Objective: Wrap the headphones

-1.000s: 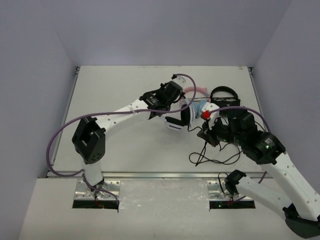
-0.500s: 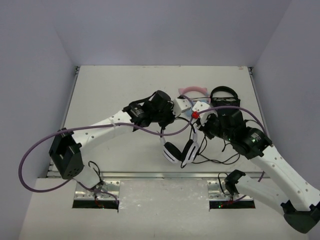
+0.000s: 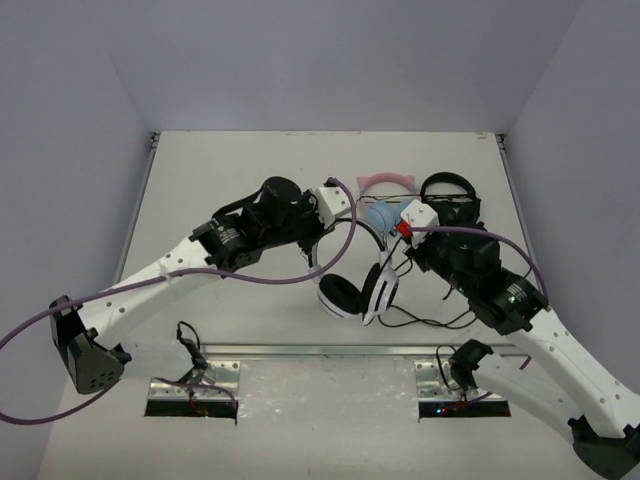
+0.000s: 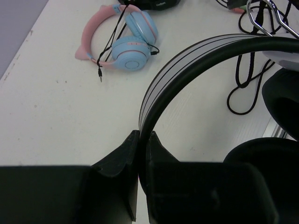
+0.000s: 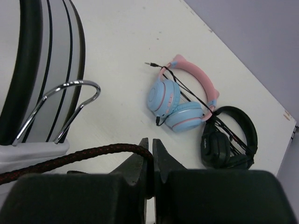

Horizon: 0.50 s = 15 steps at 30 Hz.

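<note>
The white headphones [image 3: 347,297] hang with their black ear cushions low over the near table. Their black-and-white headband [image 4: 187,60] arcs up out of my left gripper [image 4: 143,136], which is shut on it. In the top view that left gripper [image 3: 348,212] sits above the earcups. My right gripper [image 5: 150,145] is shut on the braided black cable [image 5: 88,155], just right of the headband [image 5: 46,56] and its metal fork [image 5: 70,95]. From above, the right gripper [image 3: 400,238] is close beside the right earcup. The loose cable [image 3: 432,321] trails on the table.
Pink-and-blue cat-ear headphones [image 3: 384,199] lie behind the grippers, their cord and plug [image 4: 100,73] on the table. All-black headphones [image 3: 449,194] lie to their right. Cable loops [image 4: 246,79] lie by the near table edge. Walls close in the far and side edges.
The left arm swung its elbow left and down and carried the headphones from mid-table toward the near edge. The right gripper kept hold of the cable, moving slightly toward the far edge. Both stayed shut.
</note>
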Tool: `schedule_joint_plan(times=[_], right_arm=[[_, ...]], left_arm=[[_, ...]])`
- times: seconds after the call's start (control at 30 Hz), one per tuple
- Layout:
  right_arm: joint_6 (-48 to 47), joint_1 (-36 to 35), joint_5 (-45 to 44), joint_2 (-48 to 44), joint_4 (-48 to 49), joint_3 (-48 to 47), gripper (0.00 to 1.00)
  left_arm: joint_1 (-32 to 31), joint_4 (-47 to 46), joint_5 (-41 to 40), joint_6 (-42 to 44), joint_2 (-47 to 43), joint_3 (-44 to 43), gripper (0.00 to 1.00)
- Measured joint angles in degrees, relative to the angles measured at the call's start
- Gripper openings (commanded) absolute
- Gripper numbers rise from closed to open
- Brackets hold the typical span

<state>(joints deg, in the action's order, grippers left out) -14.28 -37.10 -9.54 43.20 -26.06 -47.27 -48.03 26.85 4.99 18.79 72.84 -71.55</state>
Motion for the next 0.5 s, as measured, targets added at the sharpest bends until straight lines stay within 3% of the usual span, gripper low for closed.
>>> schedule_joint_plan(times=[0.17, 0.23, 0.27, 0.5], right_arm=[[2.99, 0.0, 4.22, -4.52, 7.41, 4.63, 0.12], [4.13, 0.0, 6.36, -4.81, 9.62, 5.68, 0.08], [4.72, 0.0, 7.45, -4.81, 10.8, 6.16, 0.01], [8.61, 0.0, 12.85, -3.72, 15.91, 6.4, 0.01]], left_arm=[[0.0, -0.09, 1.42, -2.03, -2.38, 0.0, 0.0], [0.0, -0.07, 2.49, -3.37, -2.97, 0.0, 0.0], [0.0, -0.09, 2.89, -4.15, -3.41, 0.0, 0.0], [0.0, 1.88, 4.68, -7.04, -5.16, -1.22, 0.0]])
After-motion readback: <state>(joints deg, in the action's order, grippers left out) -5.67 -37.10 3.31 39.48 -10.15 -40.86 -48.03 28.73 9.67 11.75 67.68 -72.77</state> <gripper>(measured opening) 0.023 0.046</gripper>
